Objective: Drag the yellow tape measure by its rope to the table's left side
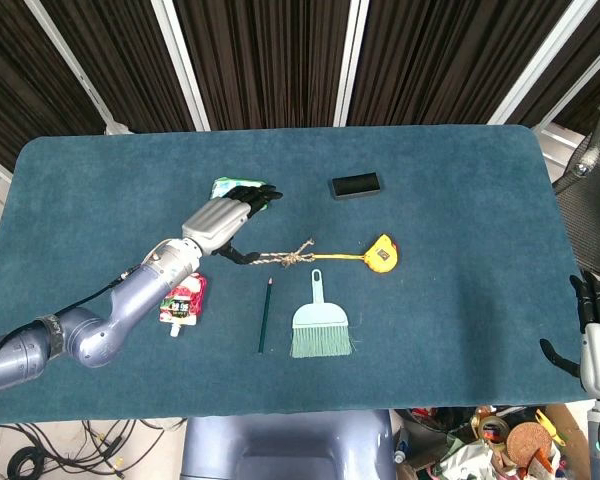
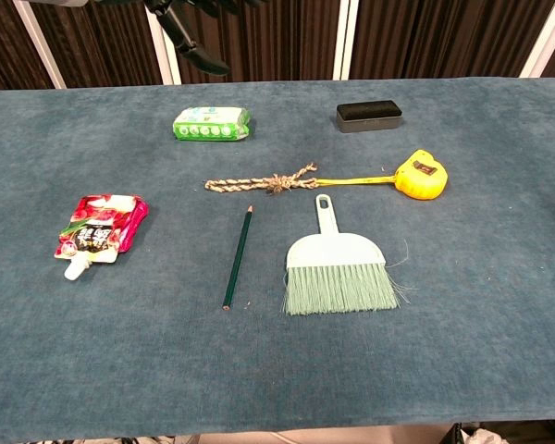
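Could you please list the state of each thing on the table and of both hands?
tape measure: tape partly drawn out, tied to rope
rope: lying flat, not held
left hand: above the rope's free end, holding nothing
right hand: off the table's edge, empty
pouch: capped, lying flat

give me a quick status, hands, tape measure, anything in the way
Left hand open above the rope end, no grip yet; right hand idle off the table's right edge. Yellow tape measure unmoved, right of centre. Green packet beside the drag path.
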